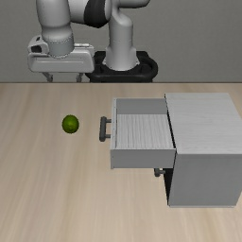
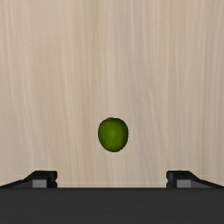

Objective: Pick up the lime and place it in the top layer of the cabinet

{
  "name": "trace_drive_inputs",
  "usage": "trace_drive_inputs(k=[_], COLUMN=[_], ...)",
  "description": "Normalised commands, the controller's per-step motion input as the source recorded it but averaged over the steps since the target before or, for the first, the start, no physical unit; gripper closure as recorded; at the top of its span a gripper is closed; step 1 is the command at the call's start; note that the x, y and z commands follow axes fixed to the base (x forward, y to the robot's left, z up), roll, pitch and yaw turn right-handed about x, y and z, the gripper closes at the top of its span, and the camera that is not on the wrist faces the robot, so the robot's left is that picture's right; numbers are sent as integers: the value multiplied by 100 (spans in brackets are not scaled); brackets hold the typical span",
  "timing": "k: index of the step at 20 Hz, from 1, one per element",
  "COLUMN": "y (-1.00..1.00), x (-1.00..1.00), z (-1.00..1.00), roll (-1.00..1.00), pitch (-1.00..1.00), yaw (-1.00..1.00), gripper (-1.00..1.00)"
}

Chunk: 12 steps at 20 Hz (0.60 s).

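A green lime [image 1: 70, 124] lies on the wooden table toward the exterior view's left, and in the wrist view the lime [image 2: 113, 134] sits a little ahead of my fingers, centred between them. My gripper [image 1: 59, 73] hangs high above the table, behind the lime. In the wrist view the gripper [image 2: 112, 178] is open, its fingertips [image 2: 39, 178] wide apart with nothing between them. The grey cabinet [image 1: 203, 142] stands on the exterior view's right. Its top drawer [image 1: 142, 132] is pulled out toward the lime, with the handle [image 1: 104, 128] at its front.
The wooden table [image 1: 47, 180] has free room around the lime and in front of it. The robot's base [image 1: 123, 61] stands at the far edge. A small lower handle [image 1: 159, 172] shows under the open drawer.
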Motion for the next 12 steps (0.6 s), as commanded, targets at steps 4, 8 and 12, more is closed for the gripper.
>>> trace_drive_inputs(k=[4,8,12], y=[0,0,0], x=[0,0,0], z=[-100,-100,-100], roll=[0,0,0], pitch=[0,0,0], yaw=[0,0,0], gripper=[-100,-100,-100])
